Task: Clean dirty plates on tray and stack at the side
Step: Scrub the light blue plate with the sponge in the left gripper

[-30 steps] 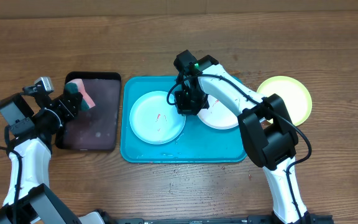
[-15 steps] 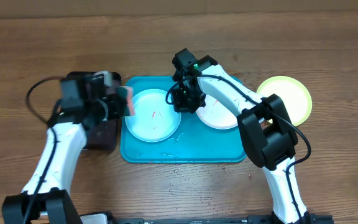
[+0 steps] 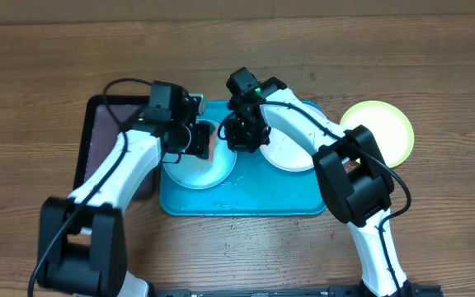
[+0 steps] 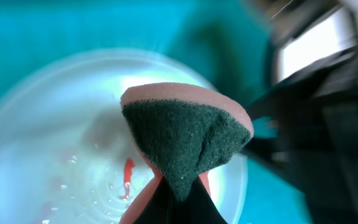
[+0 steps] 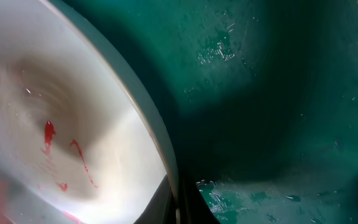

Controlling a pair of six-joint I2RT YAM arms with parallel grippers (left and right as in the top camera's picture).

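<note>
1. Your left fingers [image 3: 196, 139] are closed on a sponge [image 4: 185, 134]. Its green scrub face points up, so the pink side is the one that meets the dirt.
2. The sponge sits just below those fingers, over the light cyan plate [image 3: 195, 165]. It is close beside the red smears [image 4: 128, 171] it is meant to lift. I cannot tell whether it touches the plate.
3. Your right fingers [image 3: 244, 134] are narrow and pinched on that plate's rim, at the side facing the left fingers. My guess is this is a brace, so the plate will not slide or spin under scrubbing.
4. The plate lies in the turquoise tray [image 3: 246, 202], which would catch any drips before they reach the desk [image 3: 435, 239].
5. The white plate [image 3: 291, 155] waits in the tray just to the right of the right fingers. I cannot see its state.
6. The yellow-green plate [image 3: 382, 130] rests outside the tray, well beyond the right fingers — likely the stacking spot.
7. The black tray [image 3: 97, 144] lies to the left of the left fingers — probably the sponge's rest.
</note>
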